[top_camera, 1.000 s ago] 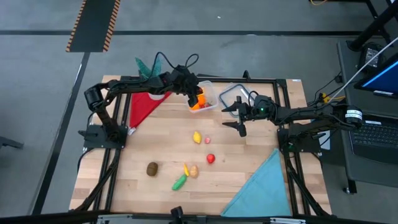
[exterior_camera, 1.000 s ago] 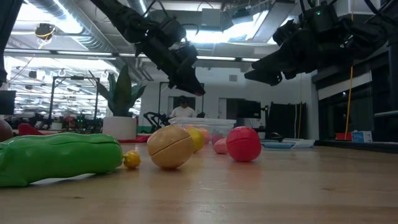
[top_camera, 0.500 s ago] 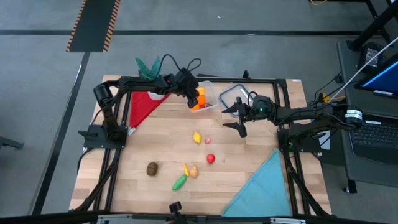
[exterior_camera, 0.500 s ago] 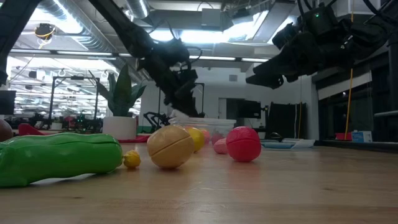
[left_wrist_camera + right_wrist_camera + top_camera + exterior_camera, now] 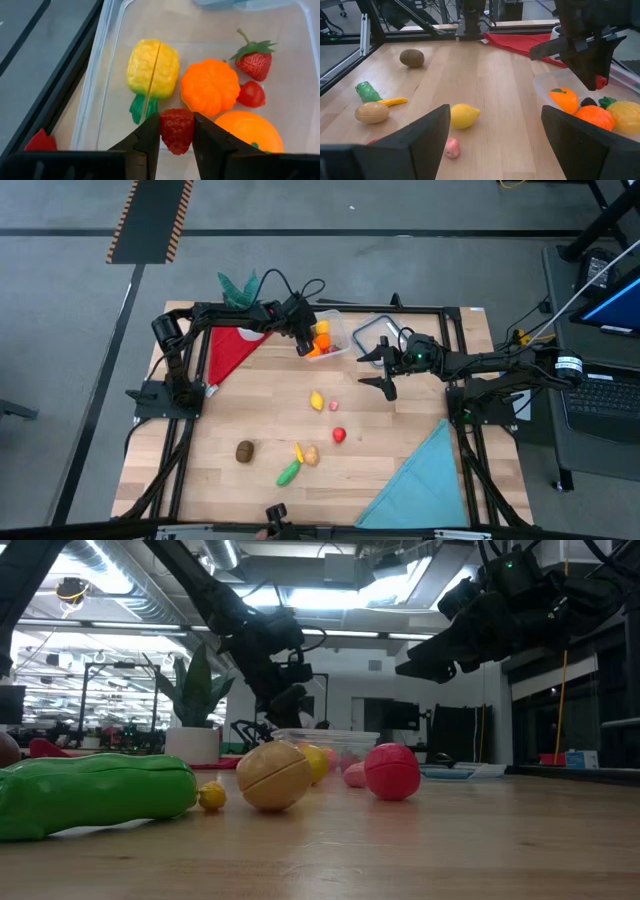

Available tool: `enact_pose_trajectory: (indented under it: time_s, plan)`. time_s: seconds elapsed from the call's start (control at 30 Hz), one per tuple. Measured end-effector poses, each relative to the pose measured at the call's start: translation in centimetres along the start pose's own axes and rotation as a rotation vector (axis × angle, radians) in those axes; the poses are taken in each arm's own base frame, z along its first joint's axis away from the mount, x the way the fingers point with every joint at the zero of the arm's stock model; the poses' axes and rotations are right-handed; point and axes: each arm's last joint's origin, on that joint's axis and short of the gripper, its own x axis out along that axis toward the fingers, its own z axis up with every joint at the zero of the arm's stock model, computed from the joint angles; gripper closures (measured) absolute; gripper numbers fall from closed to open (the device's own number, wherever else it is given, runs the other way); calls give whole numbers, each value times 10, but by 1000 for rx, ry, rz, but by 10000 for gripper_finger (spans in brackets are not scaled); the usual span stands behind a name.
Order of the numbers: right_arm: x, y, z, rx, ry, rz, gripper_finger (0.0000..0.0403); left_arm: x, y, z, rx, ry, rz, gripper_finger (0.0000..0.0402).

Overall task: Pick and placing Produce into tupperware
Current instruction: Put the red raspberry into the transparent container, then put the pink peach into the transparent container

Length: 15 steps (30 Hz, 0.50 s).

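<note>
The clear tupperware stands at the table's far middle. In it lie a yellow pineapple, an orange pumpkin, a strawberry, a small red piece and an orange. My left gripper hangs over its left part, shut on a red berry. My right gripper waits open to the container's right, above the table. Loose produce lies on the wood: a lemon, a red ball, a brown kiwi, a green piece. My left gripper pinches the red berry by its two sides between its two fingers. The fingers slant down from the table's left side. The berry is clear of the container's floor, just above the produce inside, as the right wrist view shows.
A clear lid with a dark rim lies right of the tupperware. A red cloth lies at the far left and a blue cloth at the near right. A potted plant stands beyond the far left corner.
My left gripper has sunk toward the tupperware with the red berry and has tipped more steeply downward. It now hangs low over the container's left part.
</note>
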Motion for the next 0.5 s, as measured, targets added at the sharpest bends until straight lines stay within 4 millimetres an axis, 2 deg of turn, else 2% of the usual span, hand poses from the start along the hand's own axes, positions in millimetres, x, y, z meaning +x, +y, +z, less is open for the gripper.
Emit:
enact_pose_trajectory:
  time_s: [0.5]
  plan:
    - [0, 0, -1, 6, 9, 0, 89, -4, -7, 5, 35, -16, 72, 233]
